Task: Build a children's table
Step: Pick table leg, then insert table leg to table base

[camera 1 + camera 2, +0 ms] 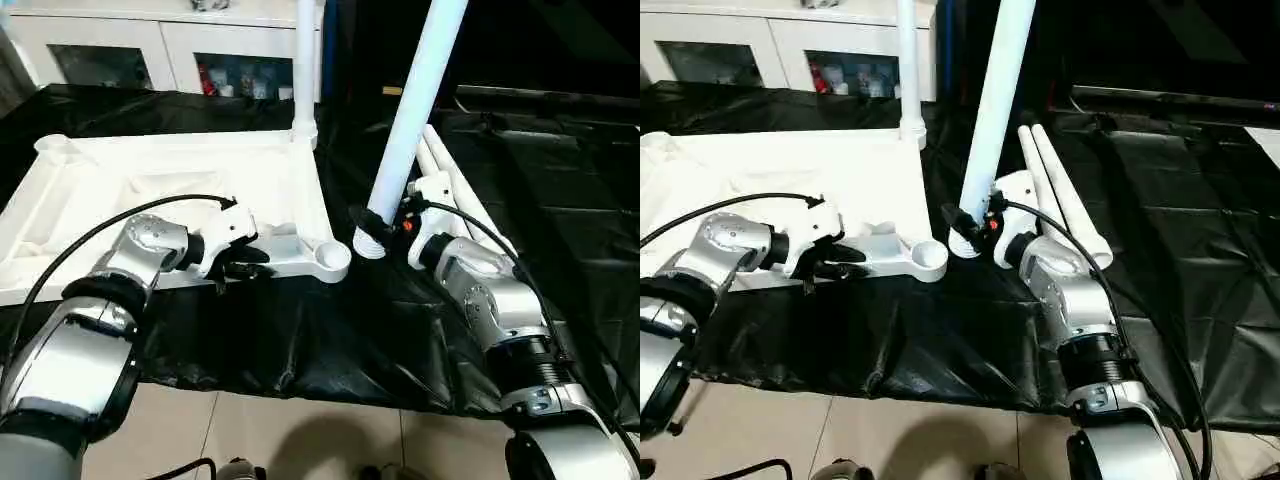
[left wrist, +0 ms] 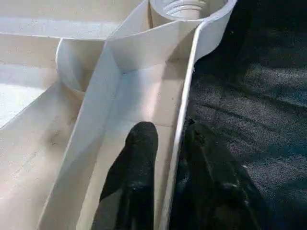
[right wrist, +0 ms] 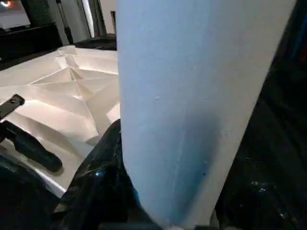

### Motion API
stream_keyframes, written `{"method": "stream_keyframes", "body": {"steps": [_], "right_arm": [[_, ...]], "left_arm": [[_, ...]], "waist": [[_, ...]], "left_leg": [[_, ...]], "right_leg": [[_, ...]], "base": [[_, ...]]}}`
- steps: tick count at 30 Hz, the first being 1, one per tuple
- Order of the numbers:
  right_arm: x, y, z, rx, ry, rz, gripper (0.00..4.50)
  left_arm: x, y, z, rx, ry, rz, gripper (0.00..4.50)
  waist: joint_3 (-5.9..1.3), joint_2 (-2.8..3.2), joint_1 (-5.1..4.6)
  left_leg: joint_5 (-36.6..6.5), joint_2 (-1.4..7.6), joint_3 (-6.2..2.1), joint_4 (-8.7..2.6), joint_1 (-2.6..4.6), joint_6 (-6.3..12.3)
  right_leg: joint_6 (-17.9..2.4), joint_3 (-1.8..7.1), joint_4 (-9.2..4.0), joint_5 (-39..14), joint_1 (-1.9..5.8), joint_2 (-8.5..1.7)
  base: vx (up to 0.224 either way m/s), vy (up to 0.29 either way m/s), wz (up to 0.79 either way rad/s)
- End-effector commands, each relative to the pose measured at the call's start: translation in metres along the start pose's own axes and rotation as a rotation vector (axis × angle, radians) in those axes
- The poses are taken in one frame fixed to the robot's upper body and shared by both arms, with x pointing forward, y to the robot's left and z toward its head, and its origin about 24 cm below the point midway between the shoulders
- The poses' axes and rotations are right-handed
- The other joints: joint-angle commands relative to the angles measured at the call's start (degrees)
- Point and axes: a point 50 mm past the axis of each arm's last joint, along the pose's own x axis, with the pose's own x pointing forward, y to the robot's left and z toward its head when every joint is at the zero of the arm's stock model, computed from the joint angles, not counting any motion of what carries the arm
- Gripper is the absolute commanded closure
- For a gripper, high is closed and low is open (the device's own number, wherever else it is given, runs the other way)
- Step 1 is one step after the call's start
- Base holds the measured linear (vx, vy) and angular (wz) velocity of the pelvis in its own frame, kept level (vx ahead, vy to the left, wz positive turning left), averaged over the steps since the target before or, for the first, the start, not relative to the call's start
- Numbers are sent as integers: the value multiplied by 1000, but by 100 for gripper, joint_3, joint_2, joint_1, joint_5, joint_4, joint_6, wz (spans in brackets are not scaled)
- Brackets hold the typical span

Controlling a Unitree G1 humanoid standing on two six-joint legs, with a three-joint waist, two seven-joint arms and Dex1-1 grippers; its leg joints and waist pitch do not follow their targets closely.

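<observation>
The white tabletop lies underside up on black cloth, its raised rim upward. My left gripper is at the front rim near the front right corner. Its two black fingers are closing on the thin rim wall, one inside and one outside. The nearby corner socket is open, with thread inside. Just to its right, my right gripper is shut on a white tube leg. That leg leans slightly, and its ribbed lower end is beside the socket. Another leg stands in the far right corner socket. Two legs lie to the right.
Black cloth covers the low surface, and its front edge drops to the tiled floor. A white cabinet with glass doors stands behind the tabletop. Black cables run along both of my forearms.
</observation>
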Motion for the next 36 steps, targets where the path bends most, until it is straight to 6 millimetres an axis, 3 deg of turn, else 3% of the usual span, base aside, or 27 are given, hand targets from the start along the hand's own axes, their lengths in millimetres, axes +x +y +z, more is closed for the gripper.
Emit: {"method": "stream_keyframes", "body": {"steps": [1, 9, 14, 21, 22, 23, 27, 29, 32, 36], "right_arm": [[1, 2, 5, -5, -15, 17, 260], [0, 0, 6, -18, -9, 22, 260], [1, 4, 7, -30, 15, 87, 260], [-1, 8, 0, -56, 84, 166, 260], [-2, 7, -1, -55, 87, 160, 260], [-2, 7, -2, -54, 88, 158, 260], [-3, 6, -4, -54, 90, 156, 260], [-3, 8, -8, -62, 108, 168, 260], [-3, 9, -9, -72, 119, 171, 260], [-5, 7, -14, -83, 133, 162, 260]], "left_arm": [[0, 2, 4, 2, -2, -9, 375], [0, 0, 3, -20, -11, -43, 436], [4, -4, 0, -43, 1, -71, 446], [26, -20, 9, -72, -85, -170, 450], [31, -24, 8, -58, -79, -184, 450], [34, -27, 8, -51, -70, -198, 450], [42, -33, 7, -55, -76, -202, 450], [45, -36, 4, -57, -71, -182, 450], [45, -36, 4, -58, -70, -174, 450], [44, -36, 3, -52, -77, -164, 450]], "waist": [[-555, 128, -8], [-559, 136, -3], [-553, 141, -36], [-561, 126, 1], [-560, 82, 21], [-562, 104, 45], [-540, 109, 82], [-518, 75, 81], [-488, 91, 75], [-491, 70, 50]], "left_leg": [[-1787, 78, -37, -447, 158, -162], [-1713, 88, -35, -449, 157, -133], [-1745, 69, -32, -442, 137, -97], [-1632, 95, -26, -430, 144, -14], [-1608, 98, -15, -431, 138, 12], [-1599, 108, -18, -431, 152, 14], [-1755, 102, -18, -446, 164, -19], [-1896, 101, -28, -460, 178, -50], [-2164, 89, -49, -472, 225, -98], [-2220, 89, -68, -484, 232, -124]], "right_leg": [[-1441, 240, -402, -1433, 350, -341], [-1500, 240, -386, -1276, 350, -344], [-1520, 231, -394, -1311, 376, -339], [-1572, 234, -402, -1331, 366, -352], [-1590, 234, -406, -1294, 363, -348], [-1599, 236, -394, -1287, 356, -356], [-1465, 229, -429, -1585, 337, -350], [-1329, 223, -465, -1962, 328, -365], [-1114, 208, -538, -2552, 301, -372], [-1028, 212, -554, -2692, 303, -384]], "base": [[0, 0, 0], [0, 0, 0], [0, 0, 0], [0, 0, 0], [0, 0, 0], [0, 0, 0], [0, 0, 0], [0, 0, 0], [0, 0, 0], [0, 0, 0]]}}
